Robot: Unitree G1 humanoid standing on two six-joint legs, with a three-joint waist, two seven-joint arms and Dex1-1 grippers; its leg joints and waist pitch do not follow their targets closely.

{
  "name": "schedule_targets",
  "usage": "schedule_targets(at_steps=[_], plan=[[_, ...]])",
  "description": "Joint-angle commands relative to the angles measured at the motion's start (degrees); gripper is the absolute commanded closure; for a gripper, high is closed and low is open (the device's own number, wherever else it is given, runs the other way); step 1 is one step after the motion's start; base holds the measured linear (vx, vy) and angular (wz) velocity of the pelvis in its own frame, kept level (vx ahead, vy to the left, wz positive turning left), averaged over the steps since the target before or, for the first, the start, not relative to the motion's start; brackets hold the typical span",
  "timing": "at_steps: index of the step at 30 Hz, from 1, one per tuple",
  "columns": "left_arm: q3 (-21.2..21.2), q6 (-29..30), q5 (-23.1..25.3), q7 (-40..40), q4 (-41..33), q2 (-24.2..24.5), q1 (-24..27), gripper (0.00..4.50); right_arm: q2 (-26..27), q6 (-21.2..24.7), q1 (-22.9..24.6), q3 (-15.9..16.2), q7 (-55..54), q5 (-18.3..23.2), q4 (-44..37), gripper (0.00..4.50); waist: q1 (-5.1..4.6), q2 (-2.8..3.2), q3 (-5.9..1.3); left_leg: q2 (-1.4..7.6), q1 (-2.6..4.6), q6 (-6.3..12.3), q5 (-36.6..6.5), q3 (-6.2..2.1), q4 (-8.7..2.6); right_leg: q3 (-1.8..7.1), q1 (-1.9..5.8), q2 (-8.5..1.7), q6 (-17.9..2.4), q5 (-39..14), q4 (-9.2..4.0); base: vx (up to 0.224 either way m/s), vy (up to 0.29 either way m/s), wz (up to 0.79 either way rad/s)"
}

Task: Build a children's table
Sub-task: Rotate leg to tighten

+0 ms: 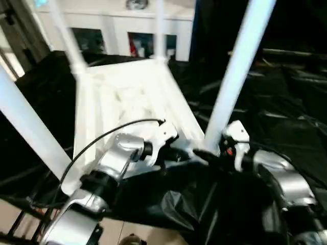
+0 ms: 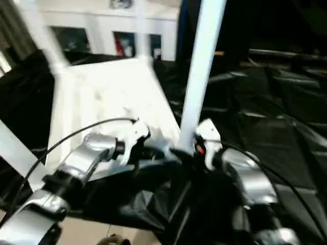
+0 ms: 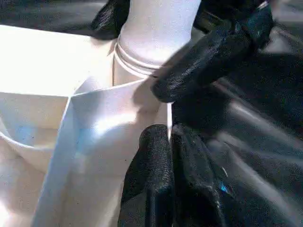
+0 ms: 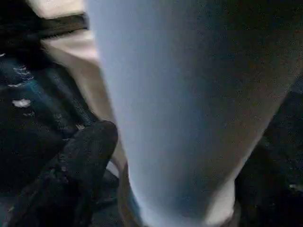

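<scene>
no brand, label or writing can be read anywhere you look. your white tabletop [image 1: 127, 102] lies upside down on the black-draped work table [image 1: 286, 117], ribbed underside up, reaching from the near edge of that table toward its far side. four white legs stand up out of its corner sockets: the near right leg [image 1: 232, 71] rises tilted from the corner closest to your grippers, the near left leg [image 1: 28, 127] leans out over the table's left side, and the far left leg [image 1: 69, 35] and far right leg [image 1: 159, 30] stand at the two back corners. your left gripper [image 3: 170, 156] has its two black fingers pressed together, gripping the tabletop's thin edge wall between the tips just below the near right socket. your right gripper [image 1: 204, 153] sits at the foot of the near right leg; one black finger [image 4: 80, 165] lies just beside the tube, and from the left wrist view a black finger [image 3: 208, 56] rests against the socket collar, but you cannot tell whether those jaws are clamped on the leg or standing free of it. crumpled black cloth [image 1: 173, 204] bunches under both forearms at the near edge. behind the table runs a white cabinet [image 1: 112, 25] with dark openings.
</scene>
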Motion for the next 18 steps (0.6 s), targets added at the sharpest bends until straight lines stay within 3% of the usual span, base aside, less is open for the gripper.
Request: schedule_targets(at_steps=[1, 5, 11, 18], plan=[[-1.5, -0.9, -3.6, -5.4, -5.1, -0.7, -0.7, 4.5, -0.8, 1.5, 0.3, 2.5, 4.8, 2.2, -2.3, 0.76, -0.04, -1.07, -3.32, 3.48, 0.97, 4.61, -11.9, -0.94, -4.17, 2.41, 2.72, -3.81, -13.2, -9.7, -3.98, 0.0, 0.0, 0.0], [-2.3, 0.0, -3.8, -9.5, -7.6, 2.8, 0.6, 4.5, -3.9, 2.7, 1.1, 3.7, 10.6, 3.1, -4.7, 0.76, 0.34, -0.96, -3.18, 3.59, 1.12, 3.53, -13.5, -0.97, -4.31, 2.58, 2.43, -3.97, -12.6, -12.1, -4.24, 0.0, 0.0, 0.0], [-2.4, 0.3, -3.9, -11.9, -8.7, 5.3, 1.5, 4.5, -6.0, 4.0, 1.6, 5.4, 13.8, 3.0, -6.2, 0.76, 0.97, -0.99, -3.22, 3.55, 1.14, 3.41, -12.4, -0.99, -4.23, 2.58, 2.34, -3.94, -12.7, -11.0, -4.02, 0.0, 0.0, 0.0], [-2.4, 1.2, -4.3, -12.7, -10.1, 6.8, 1.9, 4.5, -5.9, 5.1, 1.4, 5.9, 14.5, 3.1, -6.3, 1.46, 1.1, -0.96, -3.16, 3.48, 1.18, 2.85, -12.6, -1.0, -4.29, 2.56, 2.28, -3.87, -13.0, -10.9, -3.94, 0.0, 0.0, 0.0]])
